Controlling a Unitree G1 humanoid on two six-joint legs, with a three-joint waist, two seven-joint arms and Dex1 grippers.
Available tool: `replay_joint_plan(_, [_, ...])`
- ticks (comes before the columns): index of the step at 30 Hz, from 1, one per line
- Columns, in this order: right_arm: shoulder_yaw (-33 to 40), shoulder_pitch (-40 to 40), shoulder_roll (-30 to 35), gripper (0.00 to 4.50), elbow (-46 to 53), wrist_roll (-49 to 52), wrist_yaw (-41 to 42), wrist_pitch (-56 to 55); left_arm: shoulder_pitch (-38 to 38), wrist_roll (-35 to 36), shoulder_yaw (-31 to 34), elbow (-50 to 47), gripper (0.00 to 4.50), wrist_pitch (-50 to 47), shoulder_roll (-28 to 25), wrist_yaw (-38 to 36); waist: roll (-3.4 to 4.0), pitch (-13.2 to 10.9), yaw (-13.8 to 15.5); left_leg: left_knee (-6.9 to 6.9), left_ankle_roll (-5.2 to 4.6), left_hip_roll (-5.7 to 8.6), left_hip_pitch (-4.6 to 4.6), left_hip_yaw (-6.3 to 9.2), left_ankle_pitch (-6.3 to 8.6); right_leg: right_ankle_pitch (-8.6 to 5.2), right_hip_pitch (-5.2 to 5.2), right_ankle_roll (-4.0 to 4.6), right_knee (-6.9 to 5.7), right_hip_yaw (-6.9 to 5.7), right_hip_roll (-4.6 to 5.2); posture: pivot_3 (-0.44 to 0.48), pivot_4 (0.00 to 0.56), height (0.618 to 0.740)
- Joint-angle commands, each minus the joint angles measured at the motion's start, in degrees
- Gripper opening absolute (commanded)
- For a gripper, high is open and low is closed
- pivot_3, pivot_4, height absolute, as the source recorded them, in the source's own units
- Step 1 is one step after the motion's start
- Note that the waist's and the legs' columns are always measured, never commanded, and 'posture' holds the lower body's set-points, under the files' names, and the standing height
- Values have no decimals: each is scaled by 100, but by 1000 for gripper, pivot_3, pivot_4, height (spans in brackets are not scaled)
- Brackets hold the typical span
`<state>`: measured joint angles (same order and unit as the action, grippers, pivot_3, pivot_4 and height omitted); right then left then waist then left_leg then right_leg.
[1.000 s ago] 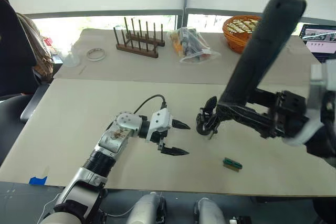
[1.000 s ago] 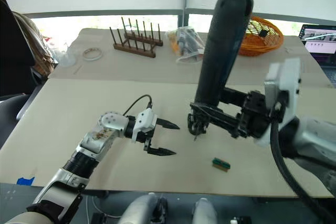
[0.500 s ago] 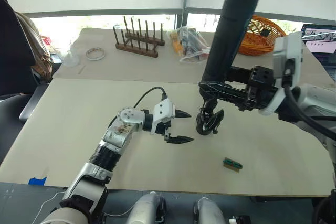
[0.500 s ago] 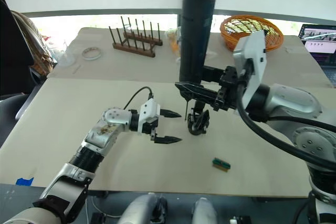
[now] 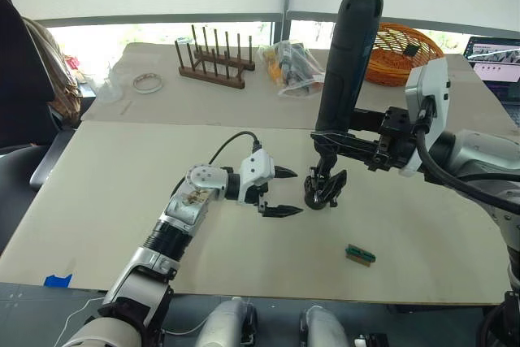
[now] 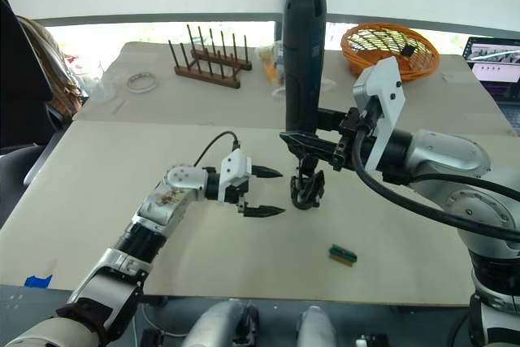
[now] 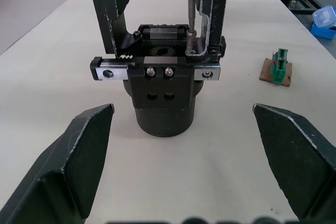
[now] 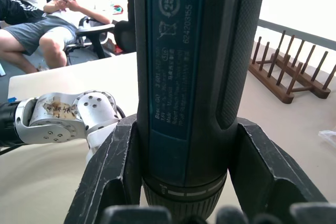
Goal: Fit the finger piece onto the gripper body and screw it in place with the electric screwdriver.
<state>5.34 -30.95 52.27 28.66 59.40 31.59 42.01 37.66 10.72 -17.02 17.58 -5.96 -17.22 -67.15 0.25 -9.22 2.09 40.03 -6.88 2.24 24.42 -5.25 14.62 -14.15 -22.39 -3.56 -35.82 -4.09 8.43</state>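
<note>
While the right gripper [image 8: 184, 203] is clenching its fingers around the upright electric screwdriver [image 6: 302, 62], its bit is touching the top of the gripper body [image 7: 164, 90] standing mid-bench [image 5: 106, 176]; the left gripper [image 5: 280, 193] is hovering just beside it, fingers spread and empty, with a green block [image 5: 359, 254] lying nearby
</note>
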Motion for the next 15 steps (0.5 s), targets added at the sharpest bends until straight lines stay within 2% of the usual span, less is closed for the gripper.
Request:
replay_joint_plan(1, [401, -108, -25, 1925, 99, -47, 52, -56, 118, -39, 1, 27, 4500, 168, 45, -50, 0, 0, 0, 0, 0, 0, 0, -1, 0, 0, 0, 0, -1, 0, 0, 0, 150, 740])
replay_joint_plan(15, [455, -35, -17, 1925, 125, -301, 202, -3, 187, -178, -10, 212, 4500, 334, 154, -131, 0, 0, 0, 0, 0, 0, 0, 0, 0, 0, -1, 0, 0, 0, 0, 0, 150, 740])
